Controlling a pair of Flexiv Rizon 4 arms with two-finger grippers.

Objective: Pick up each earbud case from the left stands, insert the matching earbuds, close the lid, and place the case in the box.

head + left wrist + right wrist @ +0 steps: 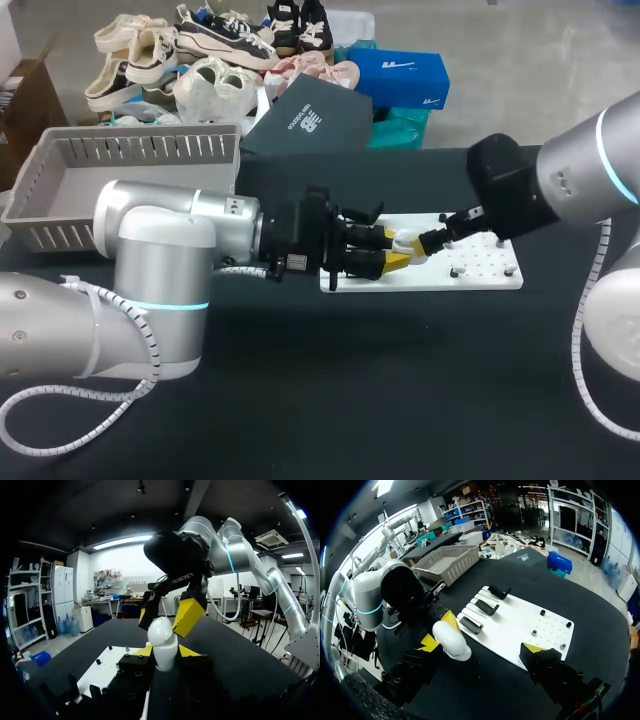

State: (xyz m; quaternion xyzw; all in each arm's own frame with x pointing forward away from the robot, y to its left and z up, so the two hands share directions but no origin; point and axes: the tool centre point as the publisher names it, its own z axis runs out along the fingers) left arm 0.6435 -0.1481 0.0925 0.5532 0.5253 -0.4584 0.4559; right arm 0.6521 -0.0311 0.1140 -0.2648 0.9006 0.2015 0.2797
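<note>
Black cloth covers the bench (300,400). A white board (480,270) lies flat on it, and a grey slatted basket (60,190), probably the box meant, sits well apart at the far left corner. Three black stands (470,625) on the board look bare.

The earbud case (451,641) is off the board. It lies sideways in the left gripper (164,655), whose jaws are clamped on its lower body from both sides. The right gripper (482,646) has its jaws spread wide, with one yellow tip just beside the rounded lid.

From where I stand the case looks like a light, hard, glossy shell, so I'd expect it to slip or twist under a careless pinch. The low grip seems wise because it leaves the lid free. Small dark bits on the board's pegged end are too tiny to identify.
</note>
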